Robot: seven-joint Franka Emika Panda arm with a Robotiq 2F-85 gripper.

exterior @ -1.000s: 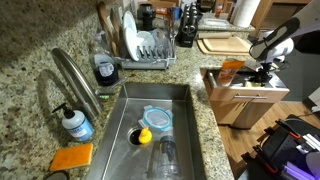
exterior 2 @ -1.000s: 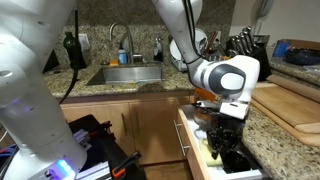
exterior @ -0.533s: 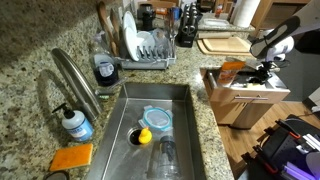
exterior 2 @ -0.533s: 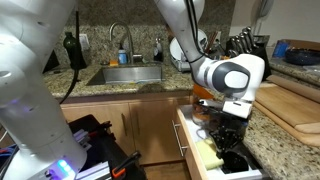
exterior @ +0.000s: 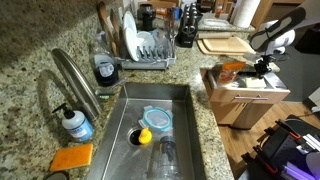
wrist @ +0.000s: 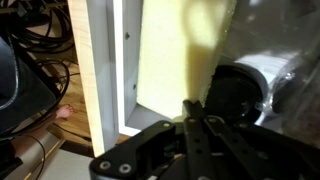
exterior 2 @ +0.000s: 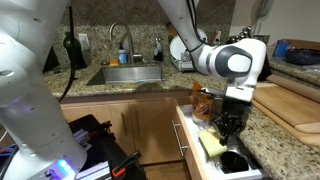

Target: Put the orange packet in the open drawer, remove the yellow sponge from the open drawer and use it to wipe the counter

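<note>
My gripper (exterior 2: 230,126) hangs in the open drawer (exterior 2: 190,150), fingers closed on the yellow sponge's edge; it also shows in an exterior view (exterior: 263,68). In the wrist view its fingertips (wrist: 192,104) meet at the edge of the yellow sponge (wrist: 175,50). The sponge is tilted up in the drawer against its pale side wall (wrist: 100,70), and it shows in an exterior view (exterior 2: 211,146). The orange packet (exterior 2: 203,102) sits at the drawer's back end, behind the gripper, near the granite counter (exterior 2: 275,130). It shows in an exterior view too (exterior: 232,67). I cannot tell if it lies fully inside.
A black round object (wrist: 235,95) lies in the drawer beside the sponge. The sink (exterior: 185,95) holds a blue lid, a yellow round object and a glass. An orange pad (exterior: 70,157), a soap bottle (exterior: 76,124), a dish rack (exterior: 150,48) and a cutting board (exterior: 225,45) stand on the counter.
My gripper has risen a little, still in the drawer, and its fingers have closed. The sponge has been lifted and tilted; the orange packet has not moved.
</note>
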